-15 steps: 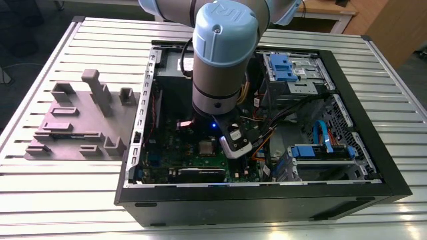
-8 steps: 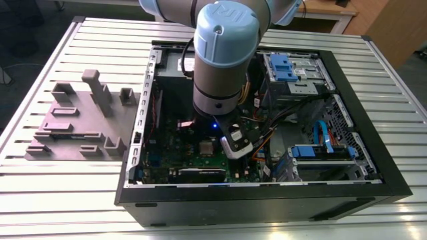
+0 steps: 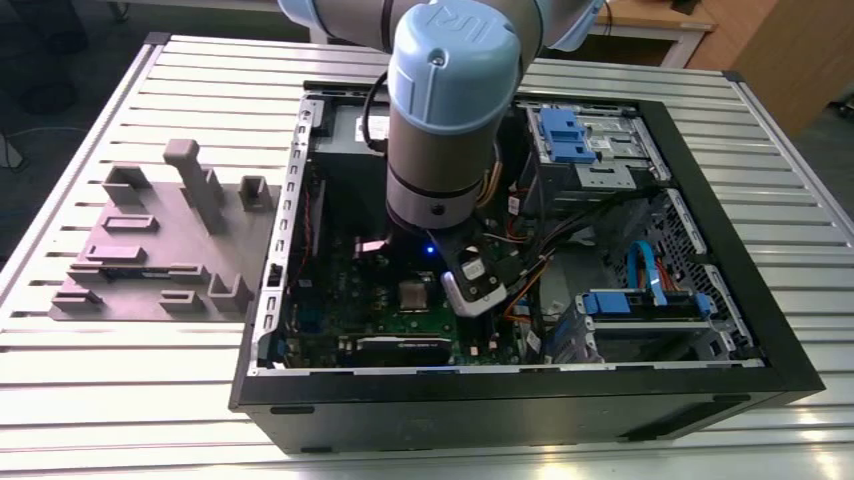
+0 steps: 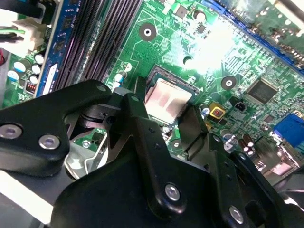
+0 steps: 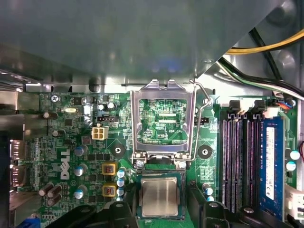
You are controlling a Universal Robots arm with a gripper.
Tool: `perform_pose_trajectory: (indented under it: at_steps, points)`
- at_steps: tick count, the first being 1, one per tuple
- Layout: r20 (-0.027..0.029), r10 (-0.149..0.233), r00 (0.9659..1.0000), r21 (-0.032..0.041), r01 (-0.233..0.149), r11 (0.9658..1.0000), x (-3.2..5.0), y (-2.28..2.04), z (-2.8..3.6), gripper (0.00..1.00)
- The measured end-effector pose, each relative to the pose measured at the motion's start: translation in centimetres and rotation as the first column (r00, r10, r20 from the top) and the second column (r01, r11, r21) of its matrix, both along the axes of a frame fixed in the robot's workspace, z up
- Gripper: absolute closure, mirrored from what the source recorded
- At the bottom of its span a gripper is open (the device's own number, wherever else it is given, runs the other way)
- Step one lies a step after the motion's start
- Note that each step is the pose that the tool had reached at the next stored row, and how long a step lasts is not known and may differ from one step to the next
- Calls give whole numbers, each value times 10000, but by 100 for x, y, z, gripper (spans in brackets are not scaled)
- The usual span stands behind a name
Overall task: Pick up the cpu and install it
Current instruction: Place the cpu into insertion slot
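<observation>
End effector (image 4: 164,110): spread open and holding nothing; its two black fingers (image 4: 142,137) stand on either side of the cpu (image 4: 167,100), and the first wrist view shows a sliver of gap on each side.
Cpu place: the cpu lies flat, shiny side up, in the socket of the green board (image 5: 80,152), near the memory slots (image 5: 237,156).
Socket frame (image 5: 164,118): flipped up and open, not clamped over the cpu.
Progress: the cpu looks set in place; the frame is not yet shut.
Arm (image 3: 447,100): reaches down into the computer case (image 3: 534,400), which lies on the slatted worktop (image 3: 134,400).
Handling: probably light, thin and stiff. The smooth metal top is likely slippery, and the underside and socket contacts are easily damaged.
Grip: best taken by two opposite side edges and kept level, without pressing on the top.
</observation>
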State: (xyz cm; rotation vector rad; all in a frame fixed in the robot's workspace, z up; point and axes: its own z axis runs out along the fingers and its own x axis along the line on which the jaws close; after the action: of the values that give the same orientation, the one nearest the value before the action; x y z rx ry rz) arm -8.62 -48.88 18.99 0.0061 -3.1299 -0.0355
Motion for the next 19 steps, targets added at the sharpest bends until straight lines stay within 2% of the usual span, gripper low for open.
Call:
perform_pose_trajectory:
  at_steps: [5,6,7,12,19]
  points:
    - [-2,0,10000,14,0,10000,0,-2,-13,47]
    - [-2,0,10000,17,0,10000,0,-1,-14,53]
    - [-1,0,10000,22,0,10000,0,-2,-15,54]
    - [0,0,10000,76,0,10000,0,-19,-16,54]
    - [0,0,10000,74,0,10000,1,-21,-16,54]
